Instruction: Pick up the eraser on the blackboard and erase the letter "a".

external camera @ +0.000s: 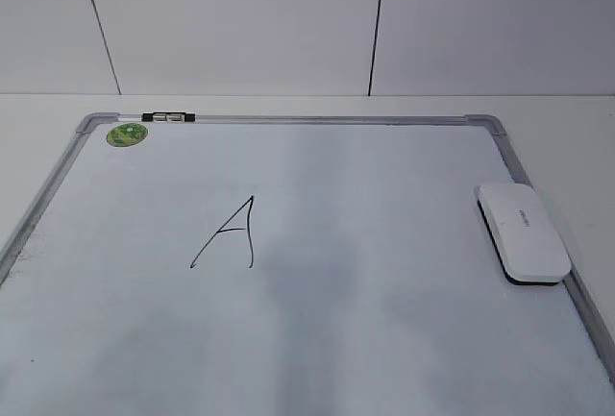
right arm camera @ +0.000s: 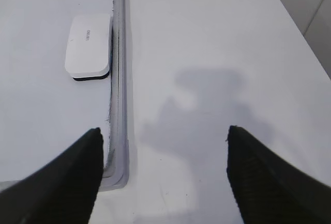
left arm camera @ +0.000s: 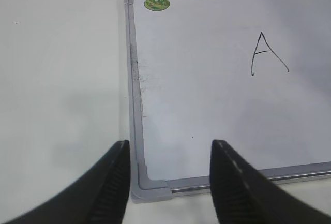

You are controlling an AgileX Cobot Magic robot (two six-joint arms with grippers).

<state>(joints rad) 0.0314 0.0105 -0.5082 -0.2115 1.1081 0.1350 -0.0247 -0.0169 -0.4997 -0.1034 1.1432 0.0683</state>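
Waiting to start | eraser untouched on blackboard | letter unerased | left gripper part-open, empty | right gripper wide, empty

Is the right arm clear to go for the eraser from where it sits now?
Probably yes. The eraser lies flat at the blackboard's right edge, ahead and left of the right gripper, whose jaws stand wide open and empty. Nothing lies between them, only bare board and frame.
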